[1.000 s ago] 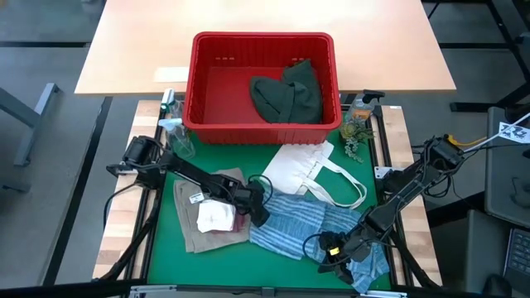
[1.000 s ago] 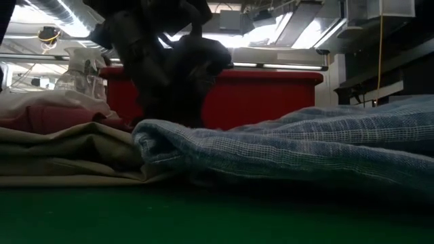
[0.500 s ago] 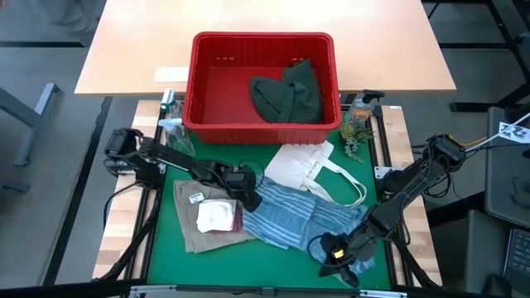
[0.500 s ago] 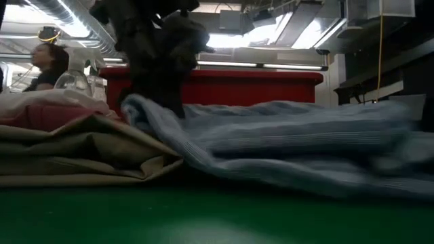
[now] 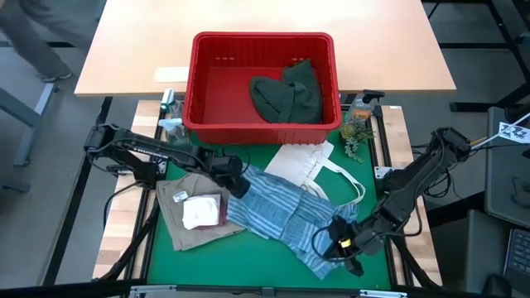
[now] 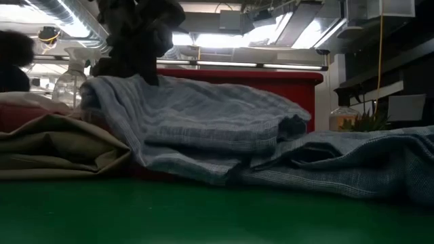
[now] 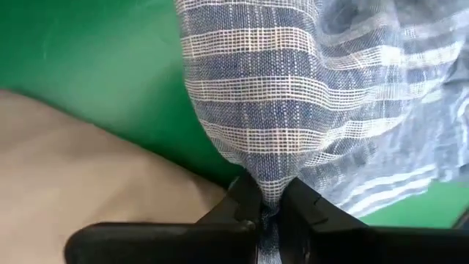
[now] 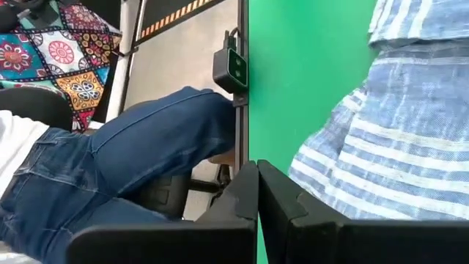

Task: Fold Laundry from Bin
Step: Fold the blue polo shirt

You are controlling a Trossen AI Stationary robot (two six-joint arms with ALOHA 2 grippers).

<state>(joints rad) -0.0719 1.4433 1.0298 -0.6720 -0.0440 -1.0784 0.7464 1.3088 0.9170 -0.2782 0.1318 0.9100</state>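
Note:
The blue-white striped shirt (image 5: 281, 211) lies stretched across the green mat. Its left end is raised in my shut left gripper (image 5: 236, 184), and its near right end lies on the mat. My right gripper (image 5: 344, 244) is shut above that near right end. The tan garment (image 5: 186, 232) lies at the left, with the small white cloth (image 5: 199, 211) and the maroon cloth (image 5: 222, 211) on it. The dark green garment (image 5: 290, 93) lies in the red bin (image 5: 207, 83). My left gripper pinches a bunched end of the shirt (image 7: 272, 192) between its two fingers, which slant down onto it from the table's left. That end is lifted and the cloth (image 6: 203, 129) hangs down from it onto the mat. My right gripper's shut fingers (image 8: 256, 192) hang above the shirt's edge (image 8: 315, 172); they do not touch it.
A white tote bag (image 5: 306, 165) lies between the bin and the shirt. A spray bottle (image 5: 170, 124) stands at the far left and a small plant (image 5: 356, 126) at the far right. A person's legs in jeans (image 8: 132, 169) show beyond the table's edge.
My left gripper has risen and gone toward the table's far left with the shirt's end. That end is lifted, and the shirt has spread out and slid left, its near right end too. The tan pile has shifted a little left. My right gripper has risen slightly.

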